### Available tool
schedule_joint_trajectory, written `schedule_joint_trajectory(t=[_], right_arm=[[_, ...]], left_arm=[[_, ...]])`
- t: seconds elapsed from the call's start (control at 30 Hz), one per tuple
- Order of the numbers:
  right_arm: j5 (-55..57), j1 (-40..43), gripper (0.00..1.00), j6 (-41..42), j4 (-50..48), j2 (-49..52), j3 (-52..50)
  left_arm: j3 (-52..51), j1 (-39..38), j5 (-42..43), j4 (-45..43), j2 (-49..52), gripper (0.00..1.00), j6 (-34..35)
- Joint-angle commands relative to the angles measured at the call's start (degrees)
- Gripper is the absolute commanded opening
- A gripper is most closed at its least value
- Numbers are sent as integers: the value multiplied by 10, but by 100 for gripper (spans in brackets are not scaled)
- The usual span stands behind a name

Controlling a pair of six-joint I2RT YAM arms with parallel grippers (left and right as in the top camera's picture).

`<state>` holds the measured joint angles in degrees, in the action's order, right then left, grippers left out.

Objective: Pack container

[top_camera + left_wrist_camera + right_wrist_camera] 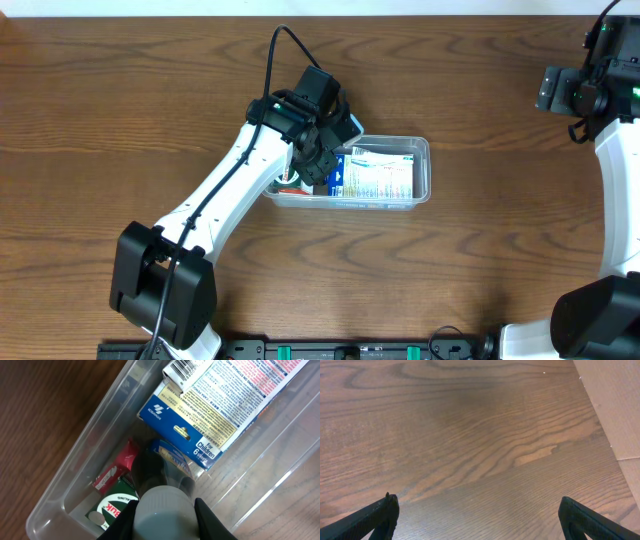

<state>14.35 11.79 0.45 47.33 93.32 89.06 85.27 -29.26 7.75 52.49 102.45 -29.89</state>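
Held the left gripper (317,163) low inside the container (427,172), grey-capped item (162,505) between its fingers, probably for placing to the left of the blue box (200,435); could not tell if clamped. Held the right gripper (480,515) spread wide, container far off, out of the way.

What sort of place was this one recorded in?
Likely a robotics lab bench, not a home: a wood-grain table, a left arm and right arm based at its near edge, and one clear container of small packets.
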Motion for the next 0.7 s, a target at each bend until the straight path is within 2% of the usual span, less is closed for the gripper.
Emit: schedule_joint_trajectory(t=[0.0,0.5,0.53,0.6,0.67], right_arm=[[0,2,99,8,0,1,0],[0,2,99,8,0,1,0],[0,2,99,8,0,1,0],[0,2,99,8,0,1,0],[0,2,99,8,0,1,0]], left_arm=[[-14,2,9,0,3,20,-5],[-74,3,8,-61,3,22,-5],[-74,3,8,-64,3,29,-5],[-74,3,8,-70,3,49,-5],[-74,3,8,-75,3,61,-5]])
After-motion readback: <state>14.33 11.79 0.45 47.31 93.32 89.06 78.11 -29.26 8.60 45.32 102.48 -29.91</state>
